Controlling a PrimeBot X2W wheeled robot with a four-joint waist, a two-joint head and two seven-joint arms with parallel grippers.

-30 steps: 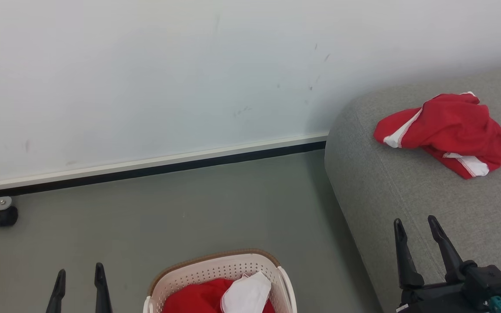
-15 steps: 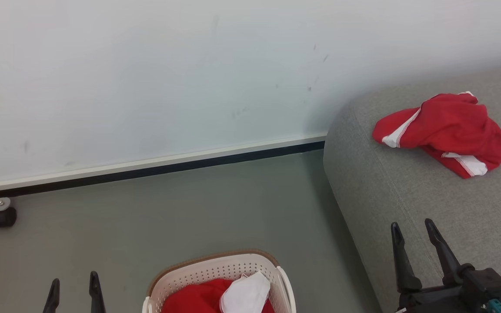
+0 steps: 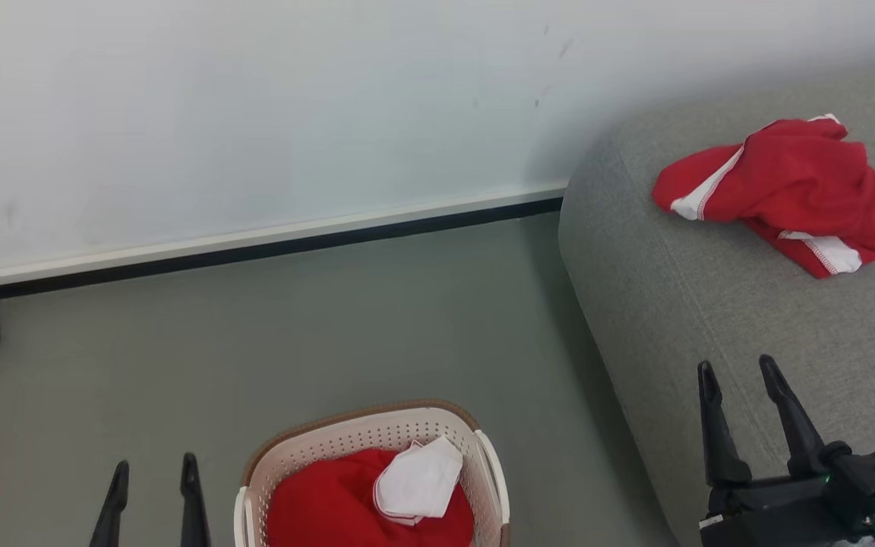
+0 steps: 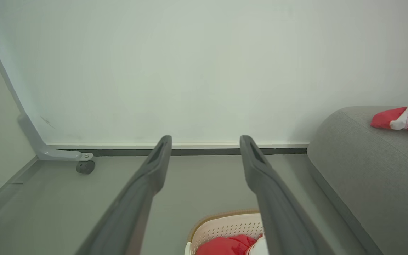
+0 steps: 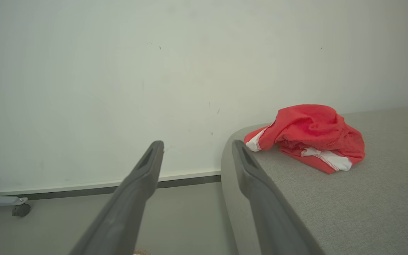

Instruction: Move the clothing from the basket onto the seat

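My view now sits lower on the basket [image 3: 361, 414] at 6 o'clock, whose red garment [image 3: 323, 505] remains for my left gripper [image 3: 156, 462] and right gripper [image 3: 736, 363], both released and empty.

The near edge cuts off half of the basket [image 3: 365, 429] and the red garment [image 3: 323, 501] in it; my left gripper [image 3: 156, 462] is cut below its fingers; the seat [image 3: 711, 319] runs off right.

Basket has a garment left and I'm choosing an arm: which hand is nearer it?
Left. The left hand is open just to the left of the basket. The right hand, also open, is farther off on the other side, over the seat.
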